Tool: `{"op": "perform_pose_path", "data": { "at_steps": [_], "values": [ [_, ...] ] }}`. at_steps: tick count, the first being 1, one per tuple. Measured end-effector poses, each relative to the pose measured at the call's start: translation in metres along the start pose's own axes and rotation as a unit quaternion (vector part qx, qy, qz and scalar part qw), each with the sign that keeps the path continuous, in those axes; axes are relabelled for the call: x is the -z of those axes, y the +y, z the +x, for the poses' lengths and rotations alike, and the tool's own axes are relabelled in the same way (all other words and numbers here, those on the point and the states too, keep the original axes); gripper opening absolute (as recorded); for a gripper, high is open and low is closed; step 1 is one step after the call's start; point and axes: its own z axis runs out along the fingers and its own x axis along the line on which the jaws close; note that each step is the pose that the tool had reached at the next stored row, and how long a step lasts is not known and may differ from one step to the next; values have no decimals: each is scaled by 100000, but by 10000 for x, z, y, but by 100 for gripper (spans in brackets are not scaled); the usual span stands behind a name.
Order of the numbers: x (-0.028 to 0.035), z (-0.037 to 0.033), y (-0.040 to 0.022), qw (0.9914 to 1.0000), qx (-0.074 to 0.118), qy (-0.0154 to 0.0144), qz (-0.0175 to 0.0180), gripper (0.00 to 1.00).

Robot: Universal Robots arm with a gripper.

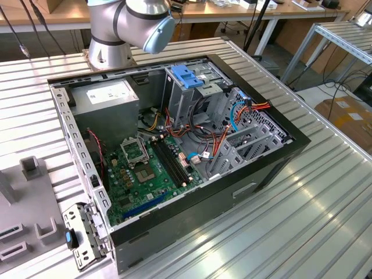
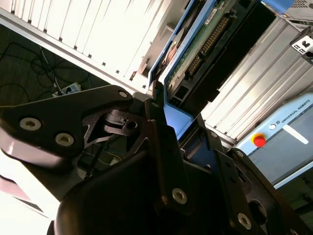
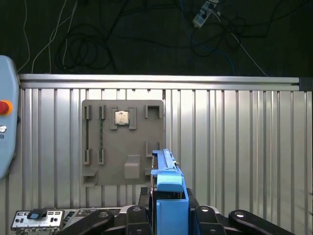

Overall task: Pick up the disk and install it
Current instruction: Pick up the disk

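The disk is held on edge between my gripper's black fingers. In the first wrist view its blue plastic side rail (image 3: 168,188) rises out of the gripper (image 3: 168,211), above the ribbed metal table. In the second wrist view the disk (image 2: 203,41) shows its green circuit-board underside and a blue rail, and it runs away from the gripper (image 2: 171,125). The gripper is shut on the disk. In the exterior view the open computer case (image 1: 279,157) lies on the table, with the arm's base (image 1: 116,35) behind it.
Inside the case are a metal cage with a light-blue top (image 1: 187,75), a grey power-supply box (image 1: 107,96), the motherboard (image 1: 148,168) and loose cables. A grey fixture plate (image 3: 122,142) holding a chip lies on the table. A pendant with a red button (image 2: 259,141) is close by.
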Motion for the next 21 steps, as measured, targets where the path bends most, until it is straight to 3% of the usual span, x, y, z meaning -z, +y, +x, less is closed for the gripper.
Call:
{"op": "perform_pose_path", "data": {
  "at_steps": [8, 14, 21],
  "values": [
    [1, 1, -83, 100000, 2, 4, -4, 37],
    [2, 5, -181, 100000, 1, 2, 0, 37],
    [6, 160, -247, 100000, -1, 1, -1, 37]
  ]
}}
